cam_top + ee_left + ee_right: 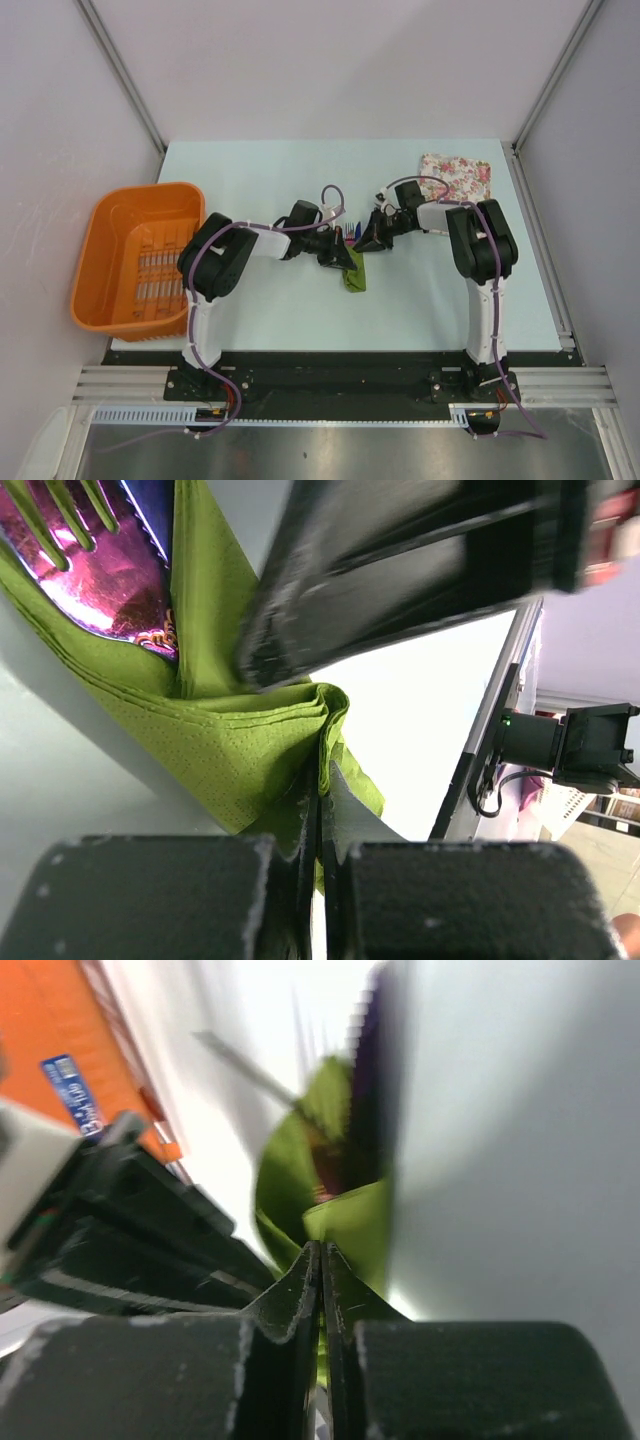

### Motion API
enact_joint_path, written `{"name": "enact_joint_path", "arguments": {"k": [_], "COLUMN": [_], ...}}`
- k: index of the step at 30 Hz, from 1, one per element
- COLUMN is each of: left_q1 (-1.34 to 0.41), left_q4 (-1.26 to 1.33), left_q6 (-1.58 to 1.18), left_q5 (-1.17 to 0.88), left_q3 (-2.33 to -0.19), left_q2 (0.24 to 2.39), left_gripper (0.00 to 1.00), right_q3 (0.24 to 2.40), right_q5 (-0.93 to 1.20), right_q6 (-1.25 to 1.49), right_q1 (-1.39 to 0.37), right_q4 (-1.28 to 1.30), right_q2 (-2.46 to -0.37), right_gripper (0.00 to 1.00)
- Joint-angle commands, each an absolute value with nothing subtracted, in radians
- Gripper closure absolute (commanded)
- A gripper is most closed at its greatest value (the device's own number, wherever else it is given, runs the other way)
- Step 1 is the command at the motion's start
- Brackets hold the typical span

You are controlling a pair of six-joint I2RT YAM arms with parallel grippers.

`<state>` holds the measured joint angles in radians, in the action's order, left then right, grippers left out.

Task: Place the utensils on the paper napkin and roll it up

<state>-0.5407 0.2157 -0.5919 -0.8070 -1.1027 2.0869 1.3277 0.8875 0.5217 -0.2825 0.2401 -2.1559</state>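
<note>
The olive-green paper napkin (355,280) lies bunched at mid-table between both grippers. Purple-blue utensils (352,233) stick out of its far end. In the left wrist view a shiny purple fork (90,570) rests in the napkin (200,730) folds. My left gripper (326,770) is shut on a folded napkin edge, and sits at the napkin's left (345,262). My right gripper (368,240) comes in from the right. Its jaws (321,1250) are shut, with green napkin (350,1220) at the tips and in the slit. Its finger (420,570) crosses above the napkin.
An orange basket (140,255) stands at the table's left edge. A pink-and-white floral pad (456,175) lies at the back right. White walls enclose the table on three sides.
</note>
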Motion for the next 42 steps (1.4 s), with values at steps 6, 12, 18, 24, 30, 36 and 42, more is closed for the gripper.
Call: {"name": "enact_joint_path", "arguments": {"k": [6, 12, 18, 24, 30, 36, 42], "left_q1": [-0.529, -0.529, -0.541, -0.563, -0.601, -0.604, -0.604], "left_q4": [0.204, 0.233, 0.256, 0.288, 0.322, 0.262, 0.19], "left_q6": [-0.557, -0.6, -0.621, -0.647, -0.69, -0.66, -0.615], "left_q5": [-0.788, -0.819, -0.839, -0.831, -0.798, -0.743, -0.704], "left_q3": [-1.088, -1.077, -1.081, -1.098, -1.12, -1.135, -1.141], "left_q2": [2.028, 1.962, 1.931, 1.953, 2.011, 2.069, 2.115], "left_gripper": [0.98, 0.94, 0.93, 0.93, 0.94, 0.95, 0.94], "right_q3": [1.292, 1.278, 1.278, 1.27, 1.269, 1.27, 1.267], "right_q5": [0.825, 0.772, 0.749, 0.724, 0.707, 0.703, 0.704], "right_q6": [0.451, 0.436, 0.437, 0.446, 0.454, 0.453, 0.453], "right_q1": [-0.316, -0.313, -0.316, -0.328, -0.342, -0.344, -0.341], "right_q4": [0.233, 0.242, 0.235, 0.23, 0.227, 0.226, 0.229], "right_q2": [-2.223, -2.249, -2.255, -2.25, -2.252, -2.253, -2.249], "right_gripper": [0.97, 0.99, 0.99, 1.0, 1.0, 1.0, 1.0]}}
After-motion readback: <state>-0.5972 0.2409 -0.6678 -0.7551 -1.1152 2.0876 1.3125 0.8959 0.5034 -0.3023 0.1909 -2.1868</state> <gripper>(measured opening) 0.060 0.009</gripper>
